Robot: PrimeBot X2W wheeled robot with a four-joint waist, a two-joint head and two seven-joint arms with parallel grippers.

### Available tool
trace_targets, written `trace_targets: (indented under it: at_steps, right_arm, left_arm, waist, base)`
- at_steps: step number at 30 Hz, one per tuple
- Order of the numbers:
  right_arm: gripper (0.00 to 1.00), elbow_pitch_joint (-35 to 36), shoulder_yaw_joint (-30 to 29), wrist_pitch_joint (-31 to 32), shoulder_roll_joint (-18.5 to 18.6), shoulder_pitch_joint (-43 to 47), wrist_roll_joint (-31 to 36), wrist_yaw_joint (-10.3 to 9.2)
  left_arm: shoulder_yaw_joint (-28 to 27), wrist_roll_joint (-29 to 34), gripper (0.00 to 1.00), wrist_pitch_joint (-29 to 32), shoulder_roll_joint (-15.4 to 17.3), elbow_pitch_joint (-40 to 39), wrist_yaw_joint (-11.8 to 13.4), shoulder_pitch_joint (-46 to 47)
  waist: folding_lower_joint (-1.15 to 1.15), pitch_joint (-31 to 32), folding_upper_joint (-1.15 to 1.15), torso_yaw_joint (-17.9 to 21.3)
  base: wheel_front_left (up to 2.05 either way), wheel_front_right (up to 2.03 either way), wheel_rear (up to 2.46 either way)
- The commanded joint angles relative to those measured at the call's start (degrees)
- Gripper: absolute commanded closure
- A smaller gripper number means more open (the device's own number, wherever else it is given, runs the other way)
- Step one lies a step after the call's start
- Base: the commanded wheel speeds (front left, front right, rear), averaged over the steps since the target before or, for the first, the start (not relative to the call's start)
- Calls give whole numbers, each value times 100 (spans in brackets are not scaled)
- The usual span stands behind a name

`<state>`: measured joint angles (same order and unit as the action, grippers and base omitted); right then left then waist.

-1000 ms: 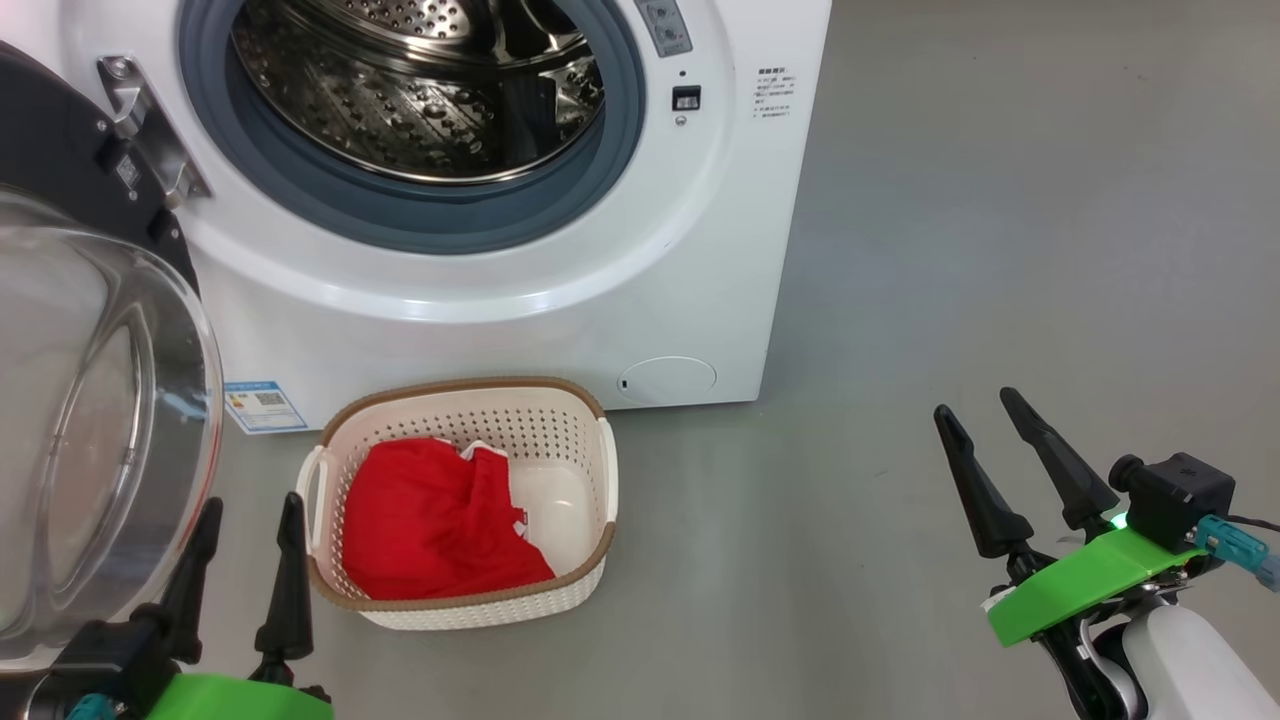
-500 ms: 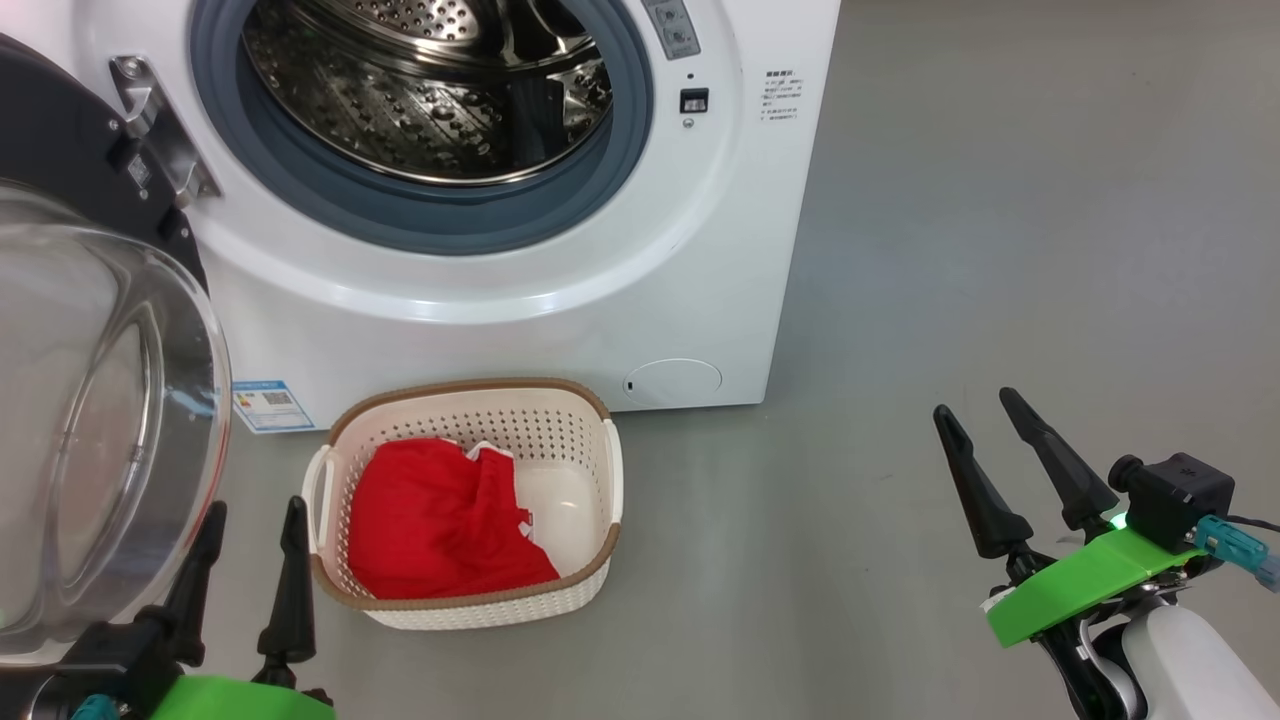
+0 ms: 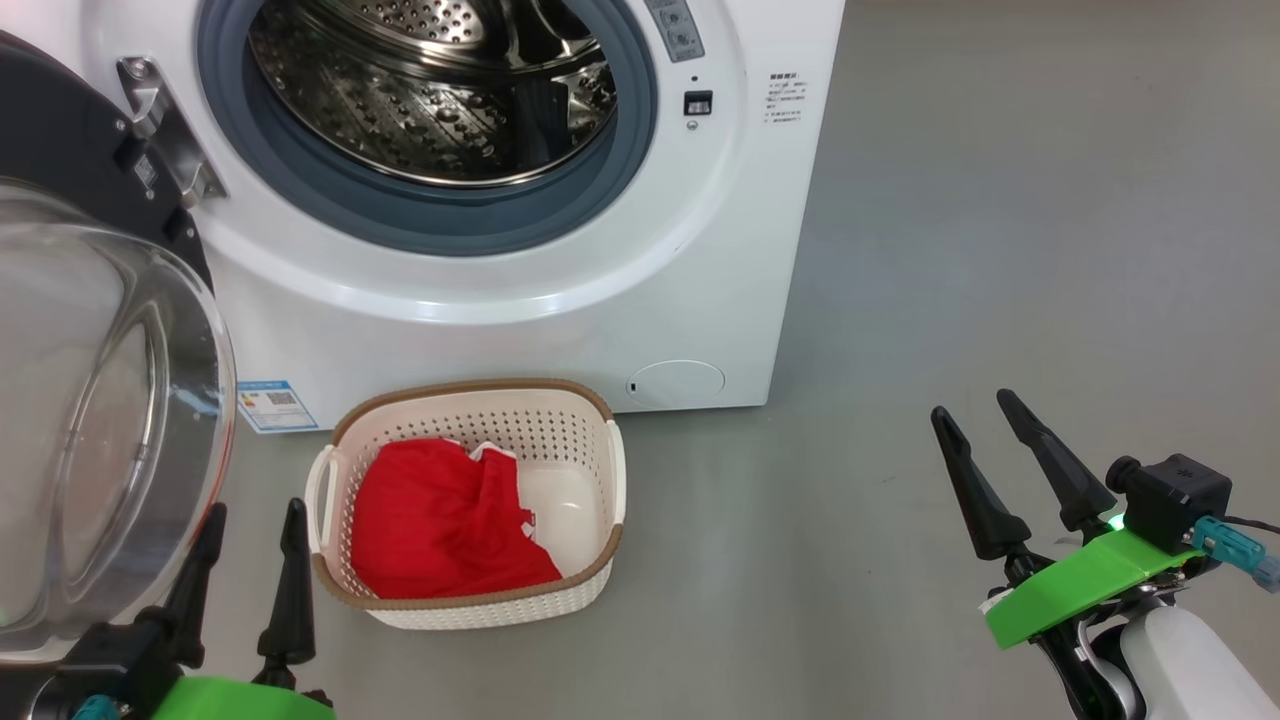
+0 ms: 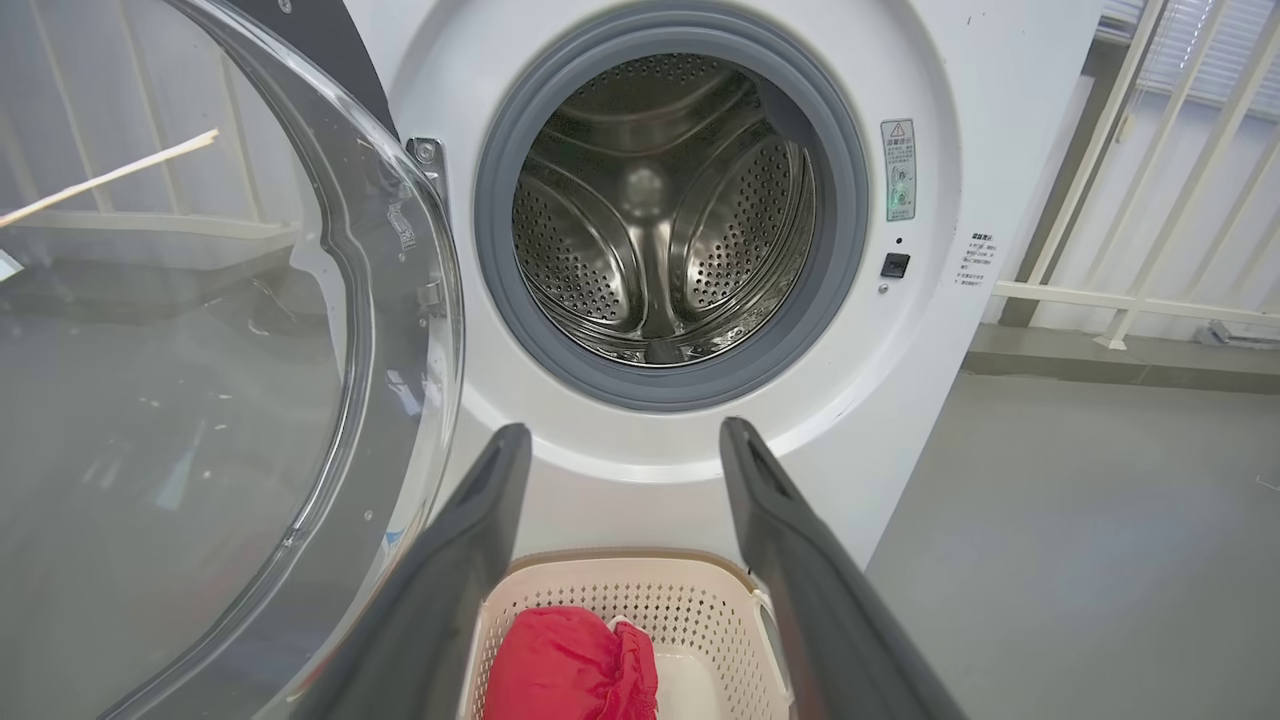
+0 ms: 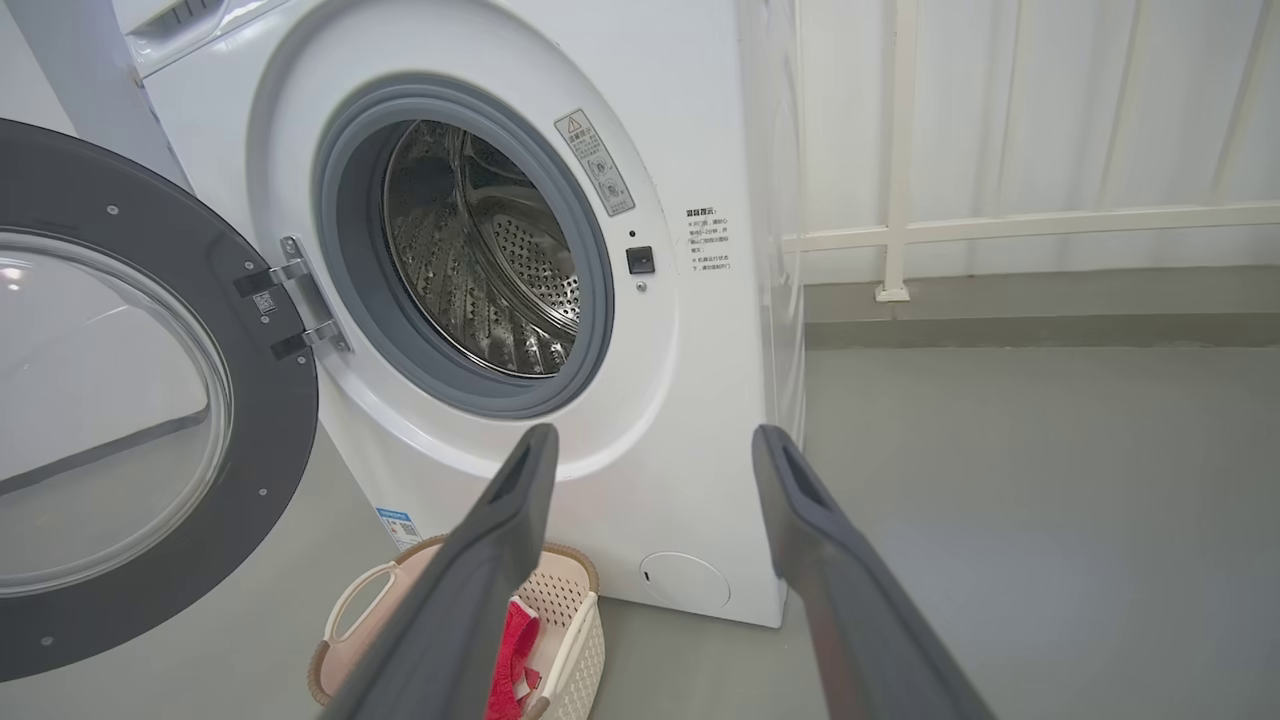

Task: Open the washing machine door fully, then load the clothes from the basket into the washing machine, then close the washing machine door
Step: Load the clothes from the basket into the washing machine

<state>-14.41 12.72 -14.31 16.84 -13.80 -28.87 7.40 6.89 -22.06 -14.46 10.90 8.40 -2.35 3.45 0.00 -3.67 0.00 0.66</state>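
Observation:
The white washing machine (image 3: 600, 300) stands with its steel drum (image 3: 430, 90) exposed. The washing machine door (image 3: 90, 400) is swung open at the left, its clear glass bowl bulging toward me. On the floor in front sits the cream basket (image 3: 470, 388), holding red clothes (image 3: 440, 520) with white trim. My left gripper (image 3: 254, 508) is open just left of the basket, empty. The right gripper (image 3: 972, 404) is open and empty over bare floor, well right of the basket. In the left wrist view the left gripper (image 4: 625, 428) points at the drum (image 4: 660, 210), above the basket (image 4: 620, 565).
Grey floor (image 3: 1000, 250) stretches wide to the right of the machine. In the right wrist view a white railing (image 5: 900, 230) and a low kerb run behind the machine. The open door (image 5: 100, 200) takes up the space left of the basket (image 5: 580, 620).
The whole head picture has shifted slightly to the right, so the camera has moved. Both grippers keep their places and stay open. The basket and clothes are unchanged.

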Motion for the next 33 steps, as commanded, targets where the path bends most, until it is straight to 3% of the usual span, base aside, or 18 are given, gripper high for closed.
trace_targets:
  at_steps: [1,9,33]
  right_arm:
    - [0,143,119,-69,80,15,-1,9]
    - [0,163,112,-69,78,12,4,9]
    - [0,174,83,-69,30,-34,23,9]
  left_arm:
    - [-225,79,0,-53,115,-100,-44,99]
    - [-224,87,0,-53,117,-77,-41,125]
    - [-267,73,0,-53,102,-63,-36,176]
  waist:
    - [0,-10,0,-6]
    - [0,-43,0,-32]
    - [0,-132,0,-59]
  base:
    - [0,0,0]
    - [36,-36,0]
    - [106,-106,0]
